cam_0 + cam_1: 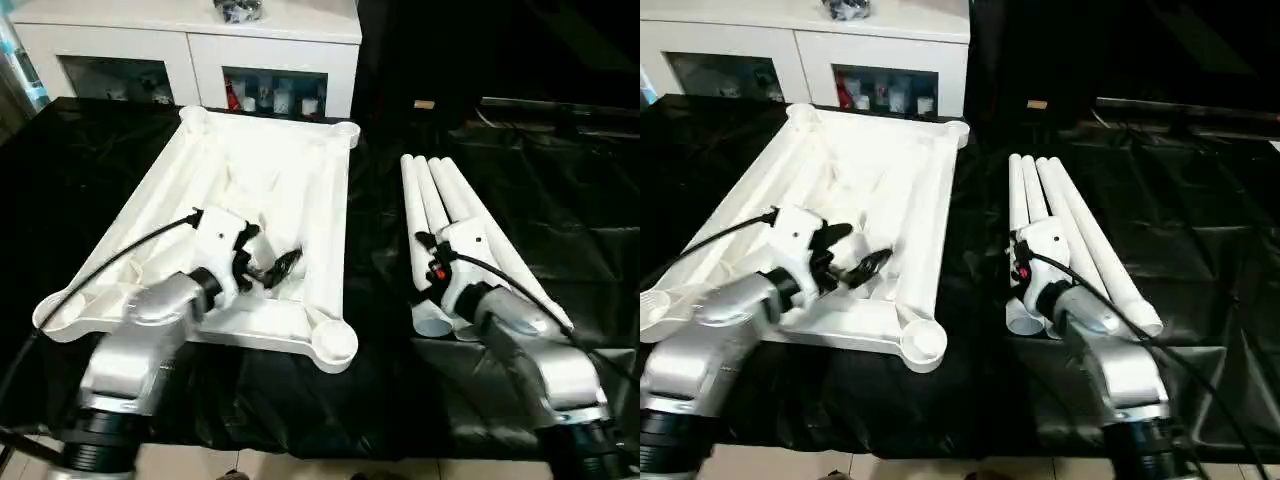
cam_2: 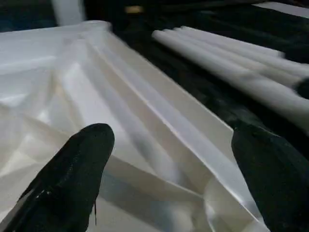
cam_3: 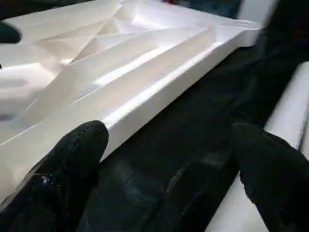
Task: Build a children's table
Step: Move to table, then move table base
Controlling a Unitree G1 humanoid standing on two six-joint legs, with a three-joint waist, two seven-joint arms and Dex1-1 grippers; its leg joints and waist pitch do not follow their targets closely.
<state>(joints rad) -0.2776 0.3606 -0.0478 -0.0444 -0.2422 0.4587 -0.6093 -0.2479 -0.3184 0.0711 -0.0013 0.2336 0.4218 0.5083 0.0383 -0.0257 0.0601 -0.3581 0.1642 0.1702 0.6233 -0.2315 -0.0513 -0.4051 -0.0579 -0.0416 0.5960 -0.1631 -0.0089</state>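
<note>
Legs point(image 1: 455, 215) lie lengthwise, pointing away.

table top point(image 1: 300, 190) left, legs point(image 1: 450, 200) right, cabinet point(image 1: 190, 45) behind

Silver forearms point(image 1: 150, 330), white wrists, blk cables, blk end effector fingers point(image 2: 72, 174).

A: The light is strong from above. The white tabletop point(image 1: 290, 190) glares so hard that its ribs nearly wash out in the head views.

B: And the black sheet point(image 1: 560, 200) over the counter throws back only thin streaks of shine along its creases.

A: The wrist views are soft. The black fingers point(image 2: 72, 179) up close are out of focus, and the legs point(image 2: 231, 58) behind are smeared.

B: The cabinet point(image 1: 190, 45) at the back is blown out too.
</note>
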